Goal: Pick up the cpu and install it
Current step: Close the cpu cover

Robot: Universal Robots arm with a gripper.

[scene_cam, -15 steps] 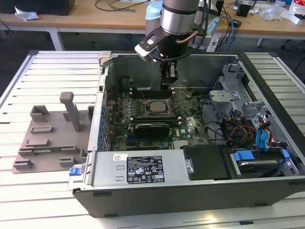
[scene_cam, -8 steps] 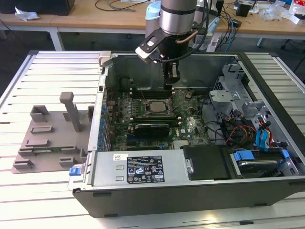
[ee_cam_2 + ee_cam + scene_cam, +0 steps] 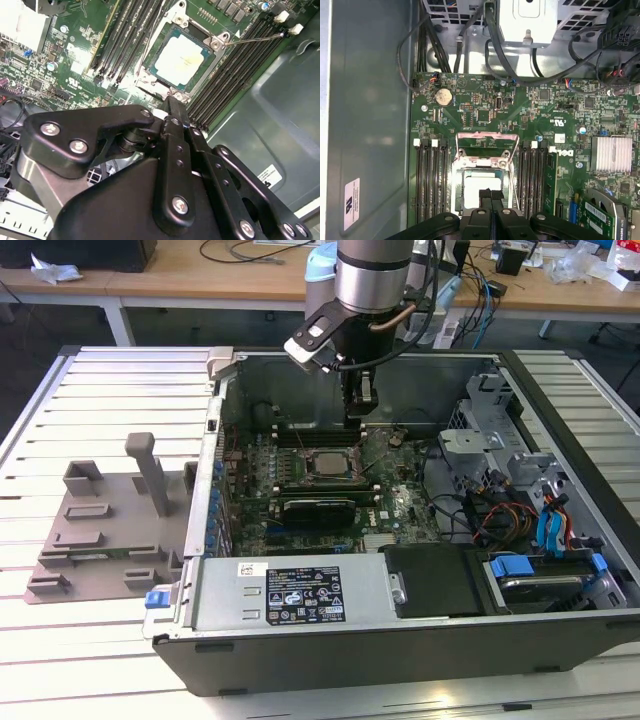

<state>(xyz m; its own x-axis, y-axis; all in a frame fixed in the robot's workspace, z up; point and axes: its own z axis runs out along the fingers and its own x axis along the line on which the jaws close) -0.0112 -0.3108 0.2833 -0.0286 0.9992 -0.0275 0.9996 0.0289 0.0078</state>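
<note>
The cpu (image 3: pixel 326 462) is a small silver-topped square lying flat in its socket on the green motherboard (image 3: pixel 395 505) inside the open computer case. The second wrist view shows the whole cpu (image 3: pixel 182 60). In the first wrist view the cpu (image 3: pixel 475 192) is partly covered by the fingertips. My gripper (image 3: pixel 358 408) hangs just above the board, beside the socket on its far side in the exterior view. The black fingers (image 3: pixel 491 196) are pressed together with nothing between them, and their tip (image 3: pixel 172 106) stops short of the chip. The socket's metal frame (image 3: pixel 486 142) is flipped open.
Black memory slots (image 3: pixel 430 180) flank the socket on both sides. A long black card (image 3: pixel 318 508) lies nearer the case front. Drive cages and cables (image 3: pixel 520 500) are on the exterior view's right. A grey moulded fixture (image 3: pixel 100 530) sits on the slatted table outside the case.
</note>
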